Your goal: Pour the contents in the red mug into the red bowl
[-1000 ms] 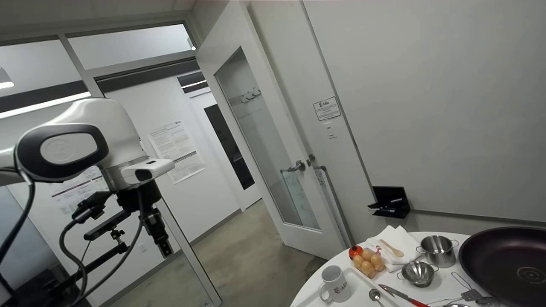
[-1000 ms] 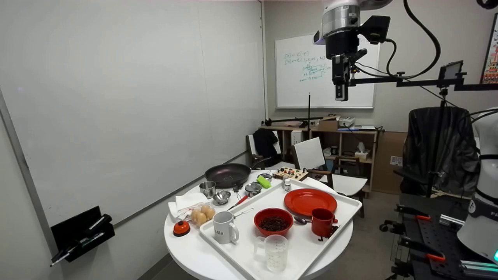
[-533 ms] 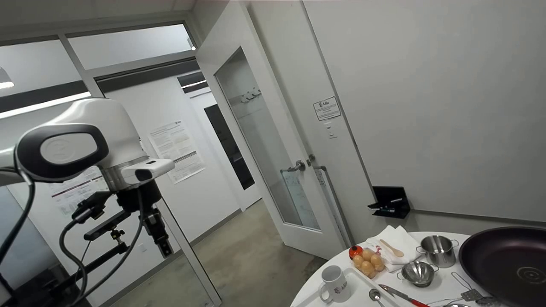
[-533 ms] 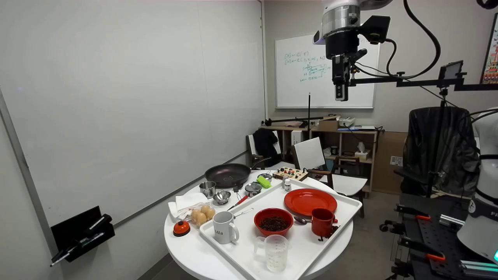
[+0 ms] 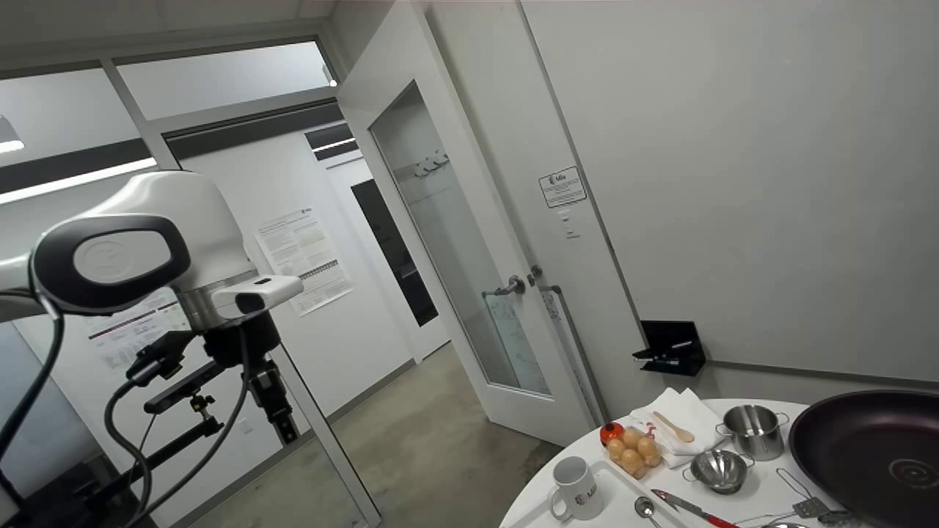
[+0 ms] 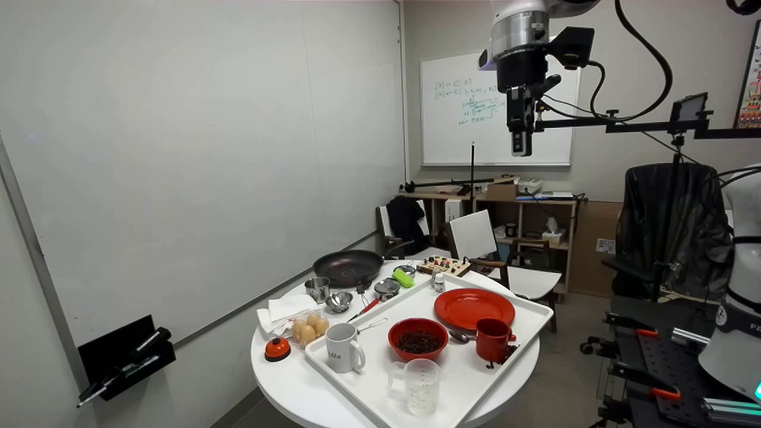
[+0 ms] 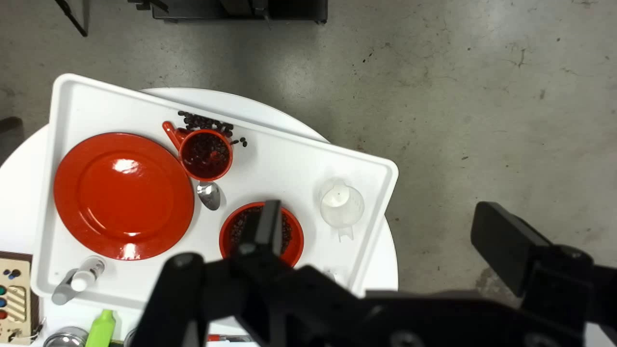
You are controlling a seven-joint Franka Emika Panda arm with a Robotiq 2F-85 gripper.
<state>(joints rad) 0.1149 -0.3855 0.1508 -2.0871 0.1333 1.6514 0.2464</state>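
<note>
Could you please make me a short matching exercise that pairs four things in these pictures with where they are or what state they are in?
1. red mug
2. red bowl
3. gripper
4. frying pan

A. open, up in the air
B. on the table, outside the tray
C. on the tray, with loose dark beans beside it
D. on the tray, partly hidden by the gripper in the wrist view

Right pairs: 1-C, 2-D, 3-A, 4-B
</note>
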